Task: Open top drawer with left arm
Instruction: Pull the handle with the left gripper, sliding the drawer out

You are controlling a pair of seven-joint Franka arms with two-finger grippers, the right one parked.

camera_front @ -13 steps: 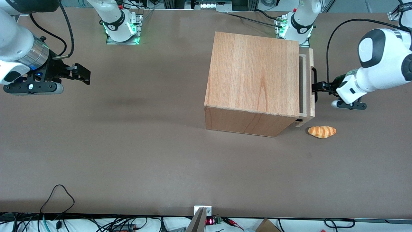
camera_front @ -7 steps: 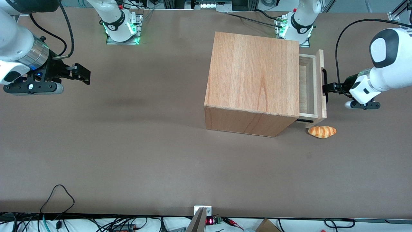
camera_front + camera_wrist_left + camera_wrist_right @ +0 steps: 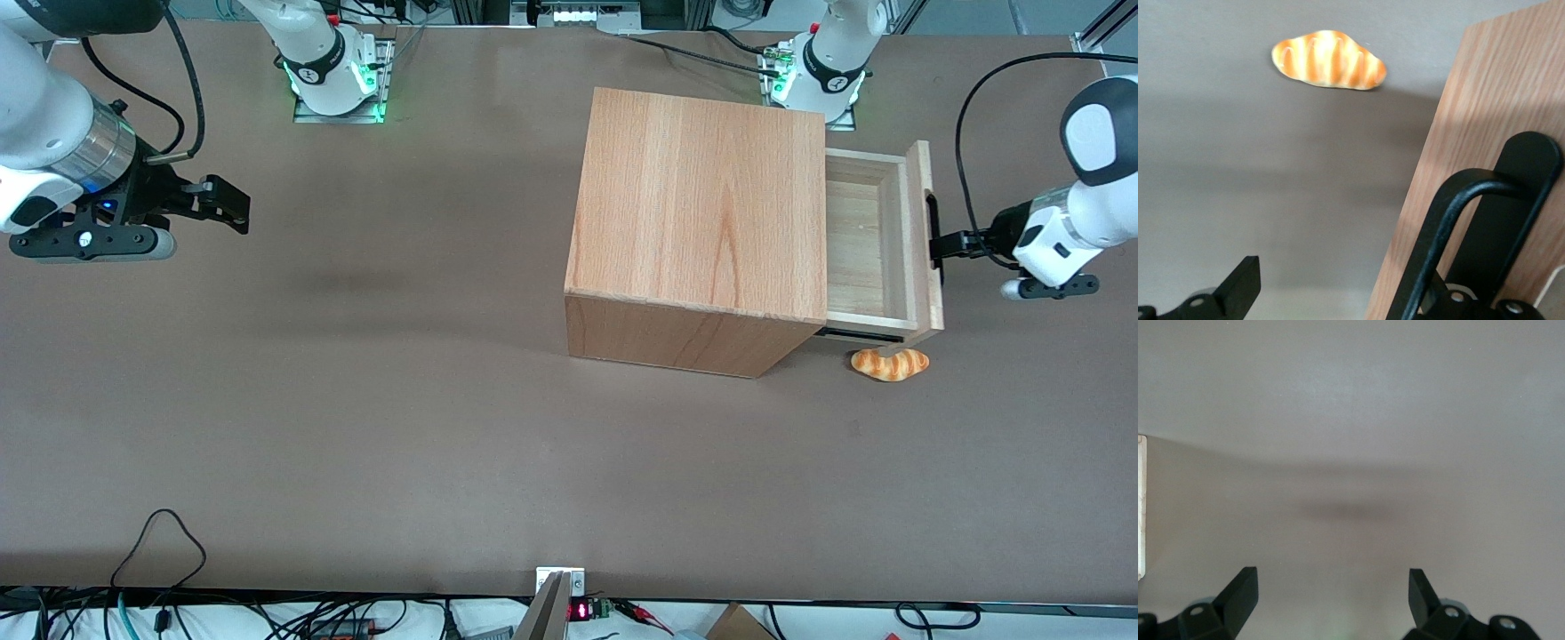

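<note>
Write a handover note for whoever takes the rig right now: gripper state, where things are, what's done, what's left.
Gripper: at the black bar handle on the top drawer's front panel; whether the fingers clamp it is unclear.
Top drawer: pulled well out of the wooden cabinet, pale inside showing, nothing in it.
Bread roll: on the table, just below the drawer's front corner, nearer the front camera.
Done: drawer largely open.
Left: probably finish any last pull, release the handle, back the left arm away.

no legible text, labels, brands or numbers anywhere
</note>
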